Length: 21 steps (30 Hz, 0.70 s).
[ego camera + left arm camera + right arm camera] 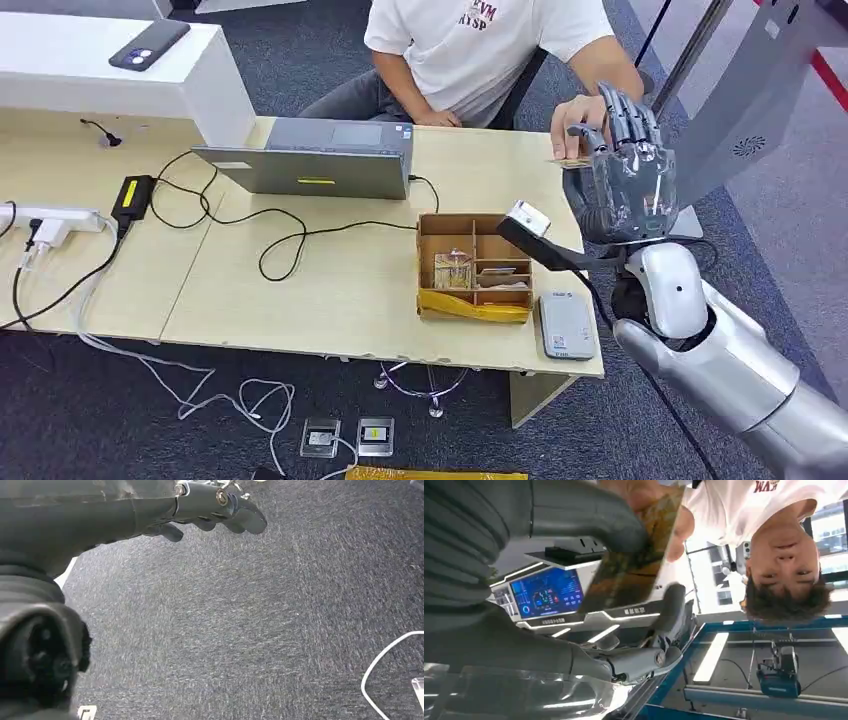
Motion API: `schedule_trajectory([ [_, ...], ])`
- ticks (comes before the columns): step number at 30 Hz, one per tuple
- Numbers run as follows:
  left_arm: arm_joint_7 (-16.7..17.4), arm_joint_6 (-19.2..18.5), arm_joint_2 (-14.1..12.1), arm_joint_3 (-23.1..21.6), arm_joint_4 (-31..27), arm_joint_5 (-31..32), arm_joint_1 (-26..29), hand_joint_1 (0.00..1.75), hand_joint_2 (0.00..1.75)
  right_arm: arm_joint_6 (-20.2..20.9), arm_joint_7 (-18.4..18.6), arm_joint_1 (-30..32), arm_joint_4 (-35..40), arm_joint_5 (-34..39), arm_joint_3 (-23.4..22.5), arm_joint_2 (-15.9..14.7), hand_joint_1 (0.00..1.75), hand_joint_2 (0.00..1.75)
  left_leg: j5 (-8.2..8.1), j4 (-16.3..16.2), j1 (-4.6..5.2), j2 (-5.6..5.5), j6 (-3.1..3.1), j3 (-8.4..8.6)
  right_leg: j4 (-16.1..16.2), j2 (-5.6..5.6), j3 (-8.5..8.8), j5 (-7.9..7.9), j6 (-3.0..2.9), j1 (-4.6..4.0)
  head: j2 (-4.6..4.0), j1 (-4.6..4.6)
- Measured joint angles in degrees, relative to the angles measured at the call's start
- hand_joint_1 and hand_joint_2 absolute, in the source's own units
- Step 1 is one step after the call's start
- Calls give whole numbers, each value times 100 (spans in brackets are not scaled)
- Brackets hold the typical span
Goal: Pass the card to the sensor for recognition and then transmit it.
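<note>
While my right hand (622,178) is open around the card (572,162) above the table's far corner, the person's hand (572,124) holds its far edge; my left hand (210,505) hangs empty, fingers loosely curled.

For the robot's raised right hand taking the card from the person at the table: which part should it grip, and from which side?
Grip the card's free edge, on the side facing the robot, and come from across the table. The person's hand holds the card's other end, roughly level above the table's far corner, and the right hand is still open around it.
</note>
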State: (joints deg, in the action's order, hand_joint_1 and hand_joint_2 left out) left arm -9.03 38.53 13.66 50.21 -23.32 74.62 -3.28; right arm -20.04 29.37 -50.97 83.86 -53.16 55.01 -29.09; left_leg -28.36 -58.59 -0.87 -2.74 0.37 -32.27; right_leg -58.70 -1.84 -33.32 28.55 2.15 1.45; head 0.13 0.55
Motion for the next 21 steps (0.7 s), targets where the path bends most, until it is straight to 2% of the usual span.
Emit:
schedule_trajectory([
  [21,11,0,-4,4,0,-28,0,0,0,63,-11,-11,-138,194,114,52,175,175,0,0,0,1,0,0,0,0,0,0,0,0,0,2],
])
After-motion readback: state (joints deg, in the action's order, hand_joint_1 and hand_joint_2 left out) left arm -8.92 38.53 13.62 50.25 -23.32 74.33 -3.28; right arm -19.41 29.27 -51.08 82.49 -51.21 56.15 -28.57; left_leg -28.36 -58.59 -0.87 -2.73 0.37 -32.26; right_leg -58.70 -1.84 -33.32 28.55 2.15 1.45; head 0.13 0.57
